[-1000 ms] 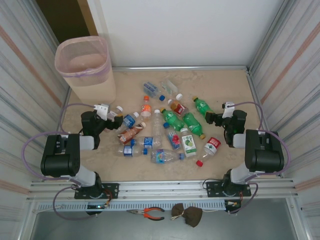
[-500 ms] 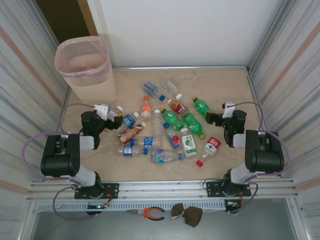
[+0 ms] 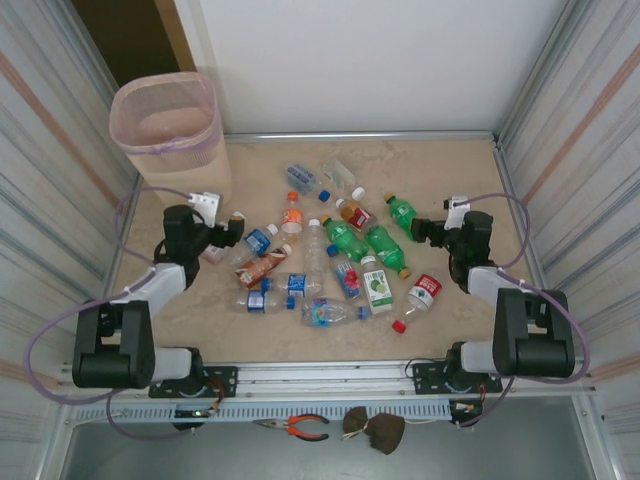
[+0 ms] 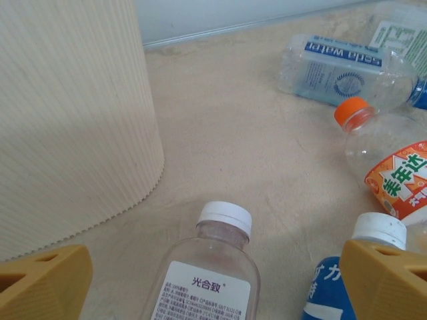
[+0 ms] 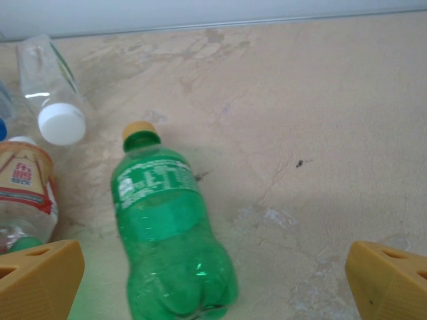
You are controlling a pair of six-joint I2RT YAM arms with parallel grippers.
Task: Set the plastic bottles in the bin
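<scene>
Well, my left claw (image 4: 217,283) stands wide open with nothing gripped. Its yellow fingers (image 4: 47,280) sit in the bottom corners of the wrist frame, and a clear white-capped bottle (image 4: 212,267) lies on the desk (image 4: 253,147) between them, cap pointing up the frame. I judge I am straddling this one because it lies closest to the bin (image 4: 73,120), whose ribbed beige wall takes the upper left of that frame. My right claw (image 5: 213,277) is just as wide and empty, with a green bottle (image 5: 170,233) lying between its fingers, nearer the left one. From above, the other plastic bottles (image 3: 330,260) lie scattered mid-frame, and the pink-lined bin stands at the upper left.
</scene>
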